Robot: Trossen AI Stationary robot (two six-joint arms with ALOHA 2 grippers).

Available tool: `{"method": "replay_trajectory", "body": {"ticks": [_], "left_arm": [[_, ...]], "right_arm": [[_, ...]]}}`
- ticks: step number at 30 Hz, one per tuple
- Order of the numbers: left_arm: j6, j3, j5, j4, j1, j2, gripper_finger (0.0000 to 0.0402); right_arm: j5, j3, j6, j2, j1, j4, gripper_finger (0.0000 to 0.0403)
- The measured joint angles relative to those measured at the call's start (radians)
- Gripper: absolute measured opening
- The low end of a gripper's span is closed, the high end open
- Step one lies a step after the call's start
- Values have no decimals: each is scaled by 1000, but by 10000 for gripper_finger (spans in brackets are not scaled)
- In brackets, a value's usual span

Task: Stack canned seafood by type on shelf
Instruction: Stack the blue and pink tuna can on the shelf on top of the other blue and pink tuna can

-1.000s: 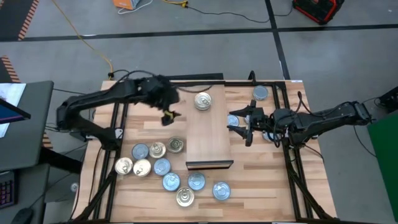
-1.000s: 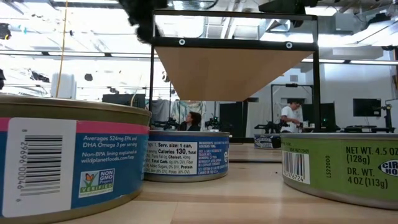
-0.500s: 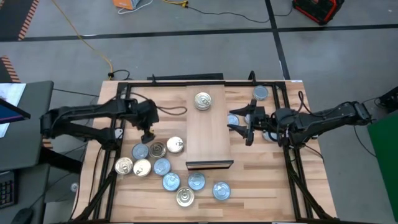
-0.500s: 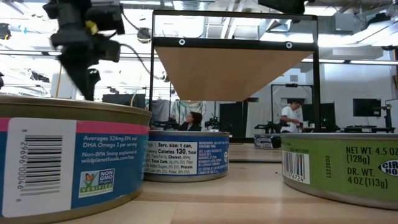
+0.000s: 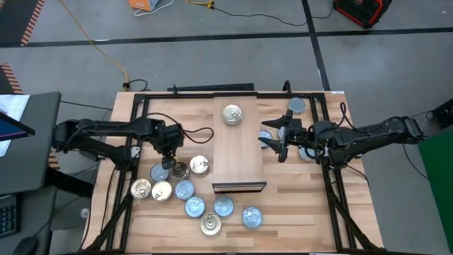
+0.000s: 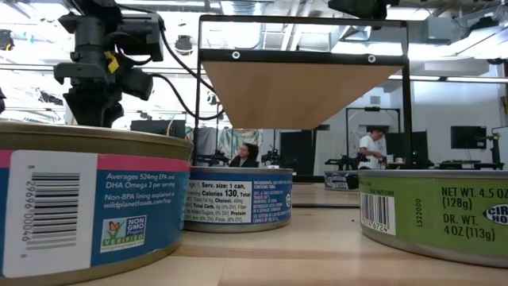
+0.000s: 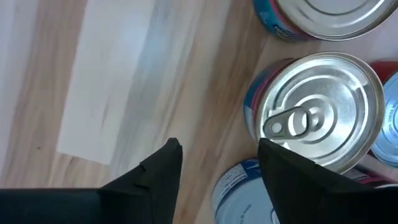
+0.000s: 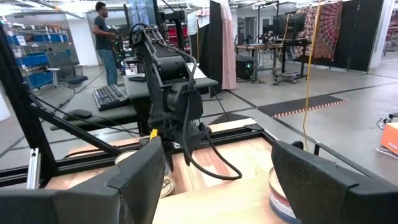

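**On the shelf, one tin so far; the rest wait on the counter**

At about twelve o'clock on the shelf (image 5: 237, 152) sits a single silver-gold tin (image 5: 231, 114), the only can I see placed. By my reckoning the job is barely begun.

Most of the canned seafood lies on the counter (image 5: 297, 205) in a loose cluster (image 5: 185, 191) from roughly nine to six o'clock of the shelf, blue tops and silver-gold tops mixed. A few more blue tins rest at about three o'clock, one near the counter's far corner (image 5: 296, 105).

My left tool (image 5: 167, 157) hangs over the cluster's upper edge, fingers parted and gripping nothing; in its wrist view a pull-tab tin (image 7: 323, 109) lies just beside one finger, a blue tin (image 7: 239, 193) between them.

My right tool (image 5: 277, 140) waits at three o'clock, beside the shelf edge, spread wide and empty.

What remains, I judge, is sorting nearly every tin into two stacks.
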Motion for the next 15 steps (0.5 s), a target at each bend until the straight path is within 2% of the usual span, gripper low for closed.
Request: {"method": "replay_trajectory", "body": {"ticks": [5,11,15], "left_arm": [[-31,0,-6,39,-39,31,194],[-44,0,-64,47,-42,32,194],[-44,0,-61,50,-42,32,194]], "right_arm": [[0,0,-3,0,0,-3,317],[0,0,-1,0,0,-2,317],[0,0,1,0,0,-2,317]]}}
